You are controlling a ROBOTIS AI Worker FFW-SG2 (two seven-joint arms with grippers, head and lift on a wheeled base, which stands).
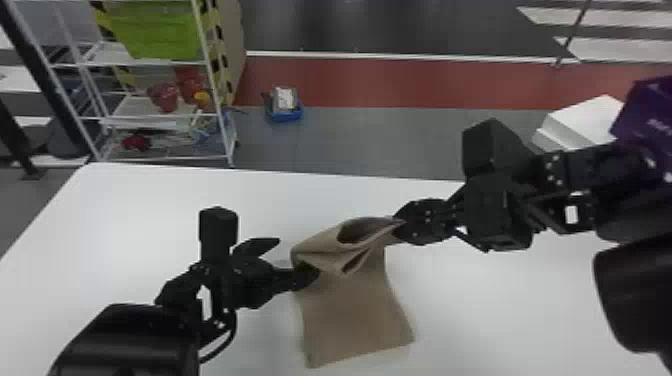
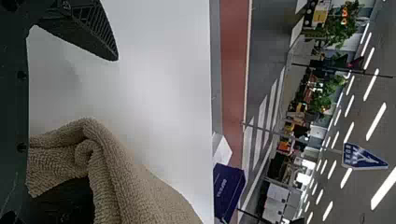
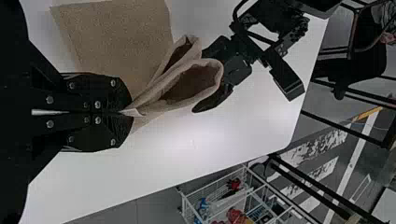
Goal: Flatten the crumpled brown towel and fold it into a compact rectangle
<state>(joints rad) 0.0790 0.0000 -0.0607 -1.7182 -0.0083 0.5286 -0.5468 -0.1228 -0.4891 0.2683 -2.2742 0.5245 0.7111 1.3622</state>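
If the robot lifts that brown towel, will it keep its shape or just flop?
The towel will likely flop: it already sags in loose folds from the right gripper. Its looped, fuzzy surface suggests it shouldn't be very slippery.

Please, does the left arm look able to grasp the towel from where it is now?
Probably yes: the left gripper is open at the brown towel, with one finger under its raised fold, and nothing seems to block the other finger from closing.

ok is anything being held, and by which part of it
The brown terry-cloth towel is held by gathered folds at its far right, in the black right claw; the black left claw stands open.
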